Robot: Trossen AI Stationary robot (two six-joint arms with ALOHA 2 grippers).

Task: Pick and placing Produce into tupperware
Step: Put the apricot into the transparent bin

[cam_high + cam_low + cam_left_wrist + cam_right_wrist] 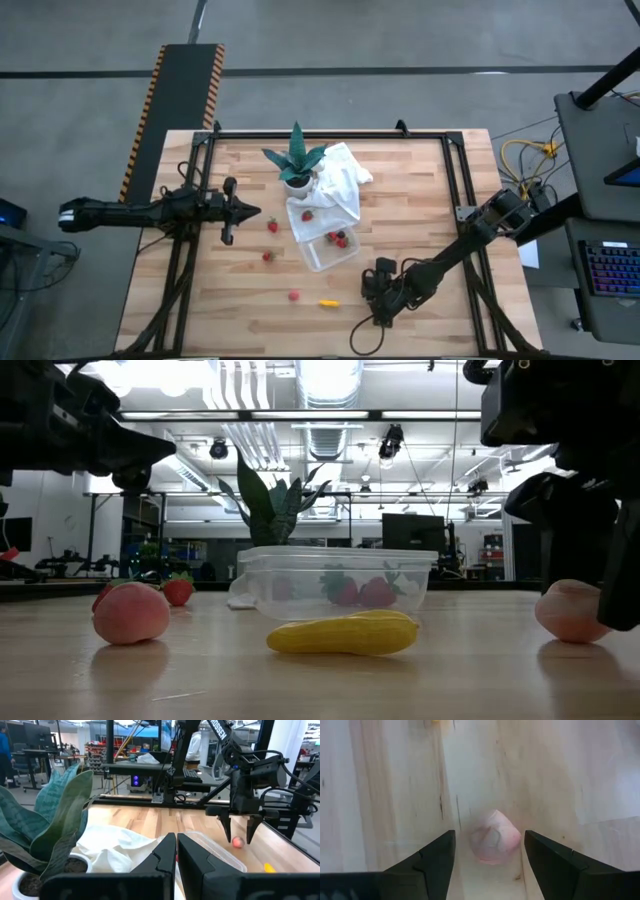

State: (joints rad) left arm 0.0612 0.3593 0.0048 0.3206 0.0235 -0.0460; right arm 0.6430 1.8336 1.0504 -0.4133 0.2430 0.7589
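The clear tupperware stands mid-table on its base with two red pieces inside. Loose produce lies on the wood: red strawberries, a pink piece, a yellow elongated piece. A pale pink piece lies on the table between the open fingers of my right gripper, near the front edge; the fingers flank it and I cannot tell whether they touch it. My left gripper hovers shut and level at the table's left.
A green spiky plant in a white pot stands behind the tupperware, on a crumpled white cloth that carries one strawberry. Black frame rails run along the table's sides.
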